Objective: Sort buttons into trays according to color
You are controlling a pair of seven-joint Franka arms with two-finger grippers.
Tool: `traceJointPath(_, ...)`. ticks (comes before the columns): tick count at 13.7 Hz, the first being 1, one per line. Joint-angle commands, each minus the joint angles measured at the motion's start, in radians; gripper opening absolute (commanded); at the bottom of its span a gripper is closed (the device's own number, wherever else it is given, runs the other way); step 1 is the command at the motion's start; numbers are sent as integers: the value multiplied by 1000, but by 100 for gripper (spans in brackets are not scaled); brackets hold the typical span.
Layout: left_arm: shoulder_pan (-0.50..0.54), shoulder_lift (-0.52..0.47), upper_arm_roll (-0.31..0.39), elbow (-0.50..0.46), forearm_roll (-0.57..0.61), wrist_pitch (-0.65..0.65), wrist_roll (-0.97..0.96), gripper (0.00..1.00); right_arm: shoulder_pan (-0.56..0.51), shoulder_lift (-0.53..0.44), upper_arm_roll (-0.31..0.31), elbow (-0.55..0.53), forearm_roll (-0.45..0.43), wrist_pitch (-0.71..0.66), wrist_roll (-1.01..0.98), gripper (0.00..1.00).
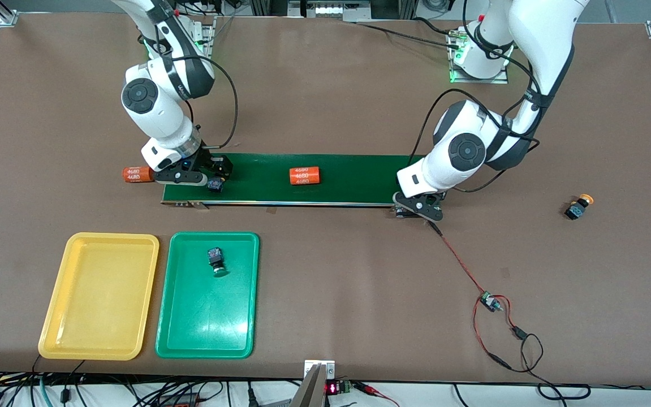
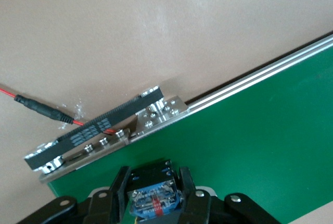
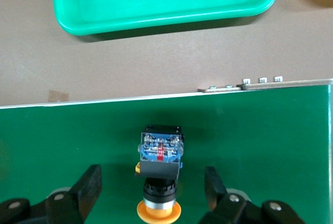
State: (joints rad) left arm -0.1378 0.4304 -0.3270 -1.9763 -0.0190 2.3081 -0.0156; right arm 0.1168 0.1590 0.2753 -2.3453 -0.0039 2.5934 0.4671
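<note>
My right gripper (image 1: 214, 182) (image 3: 153, 187) is open, low over the conveyor belt (image 1: 348, 178) at the right arm's end. A yellow-orange button (image 3: 161, 156) lies on its side on the belt between the open fingers, untouched. My left gripper (image 1: 418, 210) (image 2: 155, 203) is at the belt's other end, shut on a button (image 2: 156, 199) whose blue-and-black body shows while its cap is hidden. The green tray (image 1: 206, 316) holds one green button (image 1: 217, 260). Beside it the yellow tray (image 1: 99, 294) holds nothing. Another yellow-orange button (image 1: 578, 207) lies on the table toward the left arm's end.
One orange cylinder (image 1: 305, 176) lies mid-belt, and another (image 1: 138, 174) lies on the table off the belt's end by the right gripper. A red wire (image 1: 461, 265) runs from the belt's end under the left gripper to a small board (image 1: 492, 302) nearer the front camera.
</note>
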Motion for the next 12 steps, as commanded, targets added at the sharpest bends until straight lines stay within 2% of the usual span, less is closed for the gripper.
traceJointPath(1, -9, 18, 16, 24, 11, 4, -9, 1, -28, 16, 4, 1, -47, 28, -1, 89)
traceJointPath(2, -9, 21, 16, 24, 11, 4, -9, 5, -34, 22, 2, 1, -59, 31, -1, 89)
traceJointPath(3, -9, 27, 16, 24, 11, 4, -9, 14, -39, 24, 2, 1, -67, 33, -1, 89)
traceJointPath(4, -11, 28, 16, 24, 11, 4, -9, 38, -40, 30, 2, 3, -76, 36, -1, 88)
traceJointPath(5, -11, 28, 16, 22, 13, 4, -10, 53, -42, 36, -2, 3, -82, 53, -1, 88)
traceJointPath(6, -11, 22, 14, 22, 14, -1, -9, 100, -42, 45, -10, 4, -83, 65, -1, 87)
traceJointPath(9, -11, -39, 11, 27, 13, -31, -10, 100, -42, 56, -14, 6, -83, 80, -1, 84)
traceJointPath(10, -9, -67, 11, 43, 11, -76, -9, 100, -42, 57, -14, 7, -83, 80, -1, 80)
traceJointPath(12, 9, -110, 14, 94, 11, -189, -1, 100, -42, 65, -16, 9, -96, 89, -1, 66)
